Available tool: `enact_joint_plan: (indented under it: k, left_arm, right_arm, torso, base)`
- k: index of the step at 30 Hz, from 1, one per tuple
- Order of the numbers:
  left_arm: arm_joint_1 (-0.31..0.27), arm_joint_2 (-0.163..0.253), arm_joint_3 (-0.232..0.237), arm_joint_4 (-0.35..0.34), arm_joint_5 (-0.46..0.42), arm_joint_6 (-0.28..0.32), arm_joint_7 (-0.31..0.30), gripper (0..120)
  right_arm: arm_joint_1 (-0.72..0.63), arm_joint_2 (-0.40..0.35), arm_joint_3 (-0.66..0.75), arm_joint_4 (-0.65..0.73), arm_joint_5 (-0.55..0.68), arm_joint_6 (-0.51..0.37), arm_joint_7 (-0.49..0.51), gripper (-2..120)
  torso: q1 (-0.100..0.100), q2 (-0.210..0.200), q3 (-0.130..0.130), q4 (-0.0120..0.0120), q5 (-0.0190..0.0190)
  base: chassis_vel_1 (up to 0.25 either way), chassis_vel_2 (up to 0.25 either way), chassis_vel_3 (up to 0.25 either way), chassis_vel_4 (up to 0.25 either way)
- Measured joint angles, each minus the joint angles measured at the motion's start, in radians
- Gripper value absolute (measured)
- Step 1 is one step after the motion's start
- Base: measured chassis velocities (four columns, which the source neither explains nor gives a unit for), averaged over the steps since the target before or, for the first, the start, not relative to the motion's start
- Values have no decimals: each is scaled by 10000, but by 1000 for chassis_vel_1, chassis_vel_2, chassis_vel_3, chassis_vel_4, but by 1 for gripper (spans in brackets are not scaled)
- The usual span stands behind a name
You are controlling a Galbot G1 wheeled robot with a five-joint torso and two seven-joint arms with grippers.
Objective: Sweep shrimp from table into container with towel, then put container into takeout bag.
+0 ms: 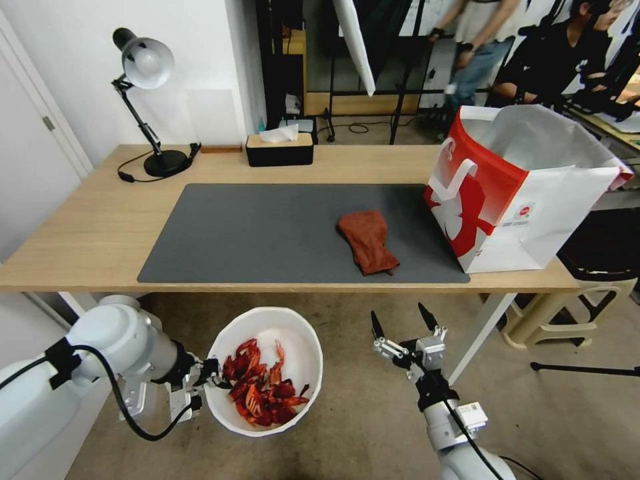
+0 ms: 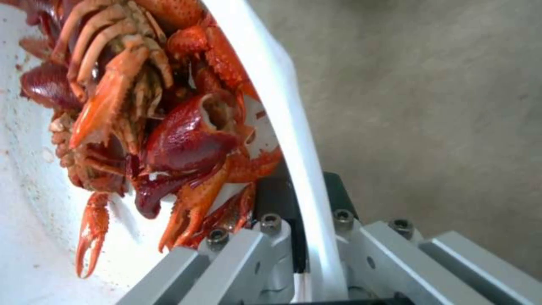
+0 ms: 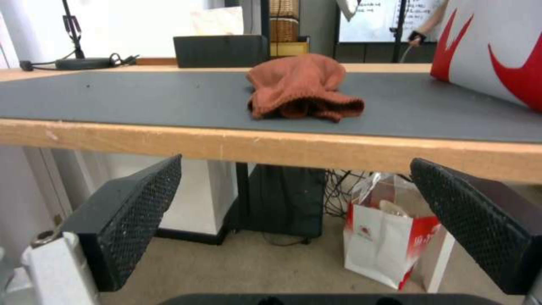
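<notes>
Head view: a light wooden table carrying a dark grey mat stands before a white wall, with a desk lamp and a tissue box along its far edge. The towel lies crumpled on the mat toward the right; the takeout bag stands upright and open-mouthed near it on the table's right end. Below and in front of the table edge, the left gripper pinches the rim of the container, which is held over the floor with the shrimp heaped inside. The right gripper is held in front of the table edge, fingers spread, roughly in line with the towel and holding nothing.

Left wrist view: the container's white rim passes between the left gripper's two fingers, one inside and one outside the wall; the shrimp lie pressed against the inner wall just beside the inner finger.

Right wrist view: the two black textured pads stand wide apart in front of the table edge. The towel rests ahead on the mat, between the pads' lines; the bag's red-and-white wall rises beside it. A smaller bag, apparently paper, sits on the floor under the table.
</notes>
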Motion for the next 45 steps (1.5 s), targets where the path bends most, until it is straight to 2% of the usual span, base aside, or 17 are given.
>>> enact_joint_plan:
  k: [7,10,15,22,23,26,27,28,31,32,35,36,39,40,42,43,45]
  left_arm:
    - [-273,357,-798,-842,-1401,528,249,0]
    - [-778,581,-1282,-904,-2401,1129,216,0]
    - [-1682,614,-1092,-511,-2947,1597,-2,0]
    - [-3623,374,-196,679,-3459,1975,-177,0]
    - [-3623,374,-196,679,-3459,1975,-177,0]
    - [-4854,84,683,1346,-3439,1961,-184,0]
    - [-4854,84,683,1346,-3439,1961,-184,0]
    - [-5228,-43,1002,1526,-3415,1951,-184,0]
    - [-6483,-734,2177,2093,-3229,1955,-165,0]
    - [-6483,-734,2177,2093,-3229,1955,-165,0]
    - [-7512,-1393,3112,2722,-3092,1952,-138,0]
    - [-7512,-1393,3112,2722,-3092,1952,-138,0]
    - [-8589,-2255,3760,3569,-2911,1953,-138,0]
    - [-8589,-2255,3760,3569,-2911,1953,-138,0]
    - [-9259,-2870,4120,4215,-2737,1940,-137,0]
    - [-9259,-2870,4120,4215,-2737,1940,-137,0]
    - [-9878,-3497,4463,4948,-2546,1841,-133,0]
  right_arm:
    - [13,164,-121,-138,-166,59,17,100]
    - [73,162,-221,-150,-218,59,22,100]
    - [72,156,-285,-169,-281,54,22,100]
    - [121,240,-350,-143,-375,8,20,100]
    - [121,240,-350,-143,-375,8,20,100]
    - [133,311,-372,-150,-461,-1,-5,100]
    - [133,311,-372,-150,-461,-1,-5,100]
    - [132,337,-377,-160,-486,-1,-22,100]
    - [134,431,-383,-197,-527,-1,-41,100]
    - [134,431,-383,-197,-527,-1,-41,100]
    - [147,480,-379,-210,-568,-2,-42,100]
    - [147,480,-379,-210,-568,-2,-42,100]
    - [117,534,-375,-203,-623,-10,-42,100]
    - [117,534,-375,-203,-623,-10,-42,100]
    - [47,586,-366,-202,-683,-7,-43,100]
    - [47,586,-366,-202,-683,-7,-43,100]
    - [-28,655,-359,-236,-761,16,-48,100]
  torso:
    - [1,0,1,0,1]
    - [1,0,1,2,0]
    - [1,0,1,-1,-2]
    - [3,0,2,-1,0]
    - [3,0,2,-1,0]
    - [3,0,2,0,-1]
    - [3,0,2,0,-1]
    - [3,0,2,-1,0]
    - [3,0,2,-2,1]
    - [3,0,2,-2,1]
    - [3,0,3,-4,-4]
    - [3,0,3,-4,-4]
    - [3,0,3,1,0]
    - [3,0,3,1,0]
    - [3,0,3,-2,3]
    - [3,0,3,-2,3]
    - [3,-1,3,0,1]
  base:
    - [0,0,0,0]
    - [0,0,0,0]
    - [0,0,0,0]
    - [0,0,0,0]
    - [0,0,0,0]
    - [0,0,0,0]
    - [0,0,0,0]
    - [0,0,0,0]
    - [0,0,0,0]
    - [0,0,0,0]
    - [0,0,0,0]
    - [0,0,0,0]
    - [0,0,0,0]
    - [0,0,0,0]
    - [0,0,0,0]
    - [0,0,0,0]
    - [0,0,0,0]
